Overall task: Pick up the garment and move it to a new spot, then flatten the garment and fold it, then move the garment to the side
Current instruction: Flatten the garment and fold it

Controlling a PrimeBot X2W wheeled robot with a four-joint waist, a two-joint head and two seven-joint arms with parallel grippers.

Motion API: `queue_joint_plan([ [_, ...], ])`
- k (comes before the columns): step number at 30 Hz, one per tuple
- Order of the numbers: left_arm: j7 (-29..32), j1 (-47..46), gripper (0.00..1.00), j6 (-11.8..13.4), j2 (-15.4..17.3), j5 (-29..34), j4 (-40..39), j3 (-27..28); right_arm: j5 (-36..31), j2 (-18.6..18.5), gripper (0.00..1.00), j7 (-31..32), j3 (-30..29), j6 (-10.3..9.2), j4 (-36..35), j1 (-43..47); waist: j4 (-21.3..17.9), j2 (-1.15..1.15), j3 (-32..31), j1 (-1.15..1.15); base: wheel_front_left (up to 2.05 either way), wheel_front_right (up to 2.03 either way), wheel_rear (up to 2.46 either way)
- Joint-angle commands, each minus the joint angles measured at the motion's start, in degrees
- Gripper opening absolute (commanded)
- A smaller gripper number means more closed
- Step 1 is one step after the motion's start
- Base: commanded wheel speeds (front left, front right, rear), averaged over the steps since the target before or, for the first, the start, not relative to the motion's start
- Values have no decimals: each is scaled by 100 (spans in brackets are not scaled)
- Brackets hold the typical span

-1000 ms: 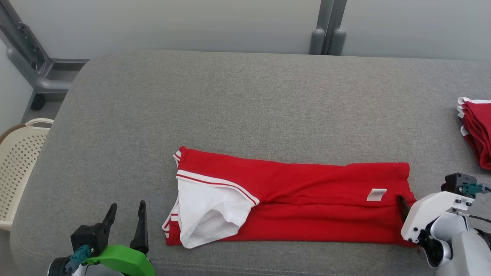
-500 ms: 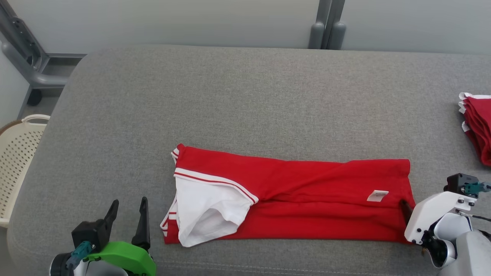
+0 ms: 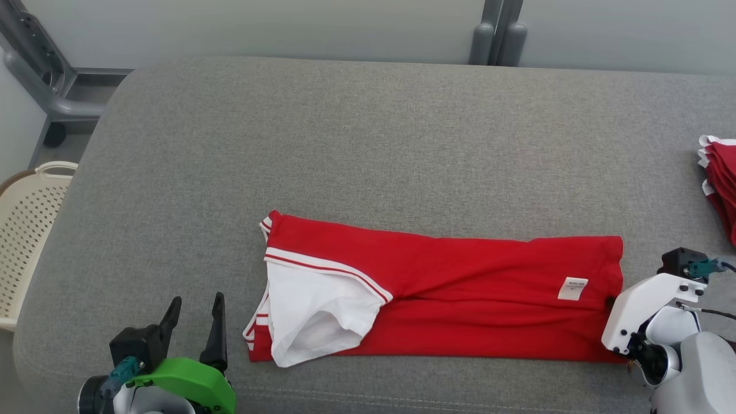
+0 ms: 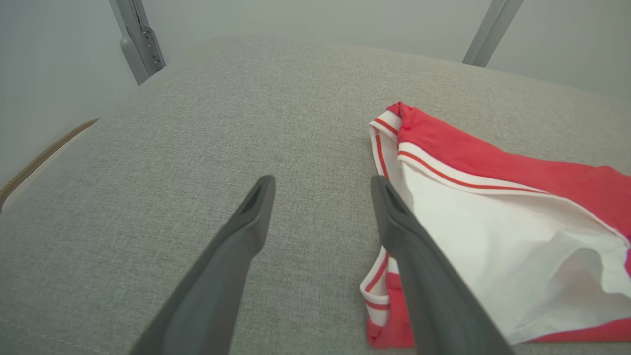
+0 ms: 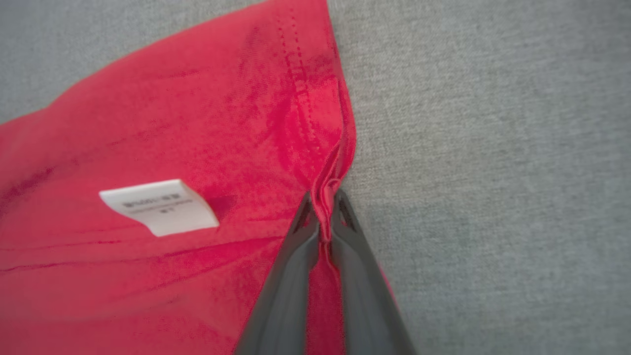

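Note:
The garment (image 3: pixel 460 293) is red with white, red-striped trim, folded into a long band across the grey cushion (image 3: pixel 345 144). A white care label (image 3: pixel 572 288) lies near its right end. At that right hem edge my right gripper (image 5: pixel 324 199) is shut, pinching a ridge of red cloth (image 5: pixel 329 187); in the head view its white wrist (image 3: pixel 638 310) covers the fingers. My left gripper (image 3: pixel 195 307) stands open at the lower left, just left of the garment's white sleeve end (image 4: pixel 493 231), with nothing between its fingers (image 4: pixel 256 207).
A stack of folded red garments (image 3: pixel 721 190) lies at the cushion's right edge. A cream perforated basket (image 3: pixel 26 230) stands off the left side. Grey frame posts (image 3: pixel 497 34) rise behind the cushion, against a pale wall.
My right gripper has closed on the garment's right hem, puckering the cloth. The head camera has shifted slightly. The left gripper stays open where it was.

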Motion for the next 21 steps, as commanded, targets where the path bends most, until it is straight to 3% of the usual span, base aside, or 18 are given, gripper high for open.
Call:
queue_joint_plan([
  [1,-21,-60,100,-9,11,-1,16,12,-79,-46,0,-72,-106,-13,-16,-83,-9,0,-8,0,0,0,0],
  [8,-29,-27,100,1,25,-11,25,16,-199,-46,0,-213,-735,-13,-221,-252,-52,0,-66,0,0,0,0],
  [21,-34,119,100,33,30,-41,28,-29,-533,-37,0,374,-1693,-12,-1051,-46,-144,0,-264,0,0,0,0],
])
